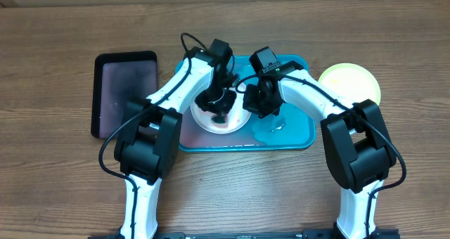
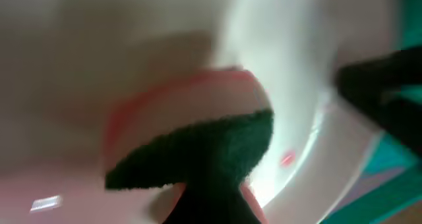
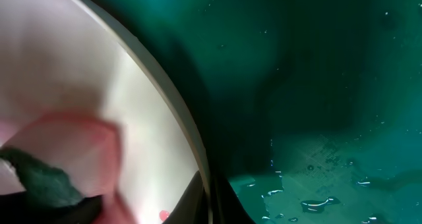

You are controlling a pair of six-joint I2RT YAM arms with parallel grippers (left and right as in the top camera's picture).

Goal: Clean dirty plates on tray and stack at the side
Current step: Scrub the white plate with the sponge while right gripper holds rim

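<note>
The white plate [image 1: 239, 119] lies on the left half of the turquoise tray [image 1: 304, 137]. My left gripper [image 1: 219, 107] is shut on a dark green sponge [image 2: 211, 151] and presses it on the plate's face [image 2: 132, 53], which carries pink-red smears [image 2: 287, 159]. My right gripper [image 1: 252, 102] is shut on the white plate's right rim; in the right wrist view its fingers [image 3: 212, 201] pinch that rim [image 3: 168, 99]. The yellow-green plate [image 1: 349, 84] lies on the table to the right of the tray. The light blue plate does not show clearly.
A smaller black tray [image 1: 125, 91] lies on the table left of the turquoise tray. The tray's floor [image 3: 316, 85] is wet, with water drops [image 3: 316, 203] on its right half. Bare wooden table [image 1: 232, 190] runs along the front.
</note>
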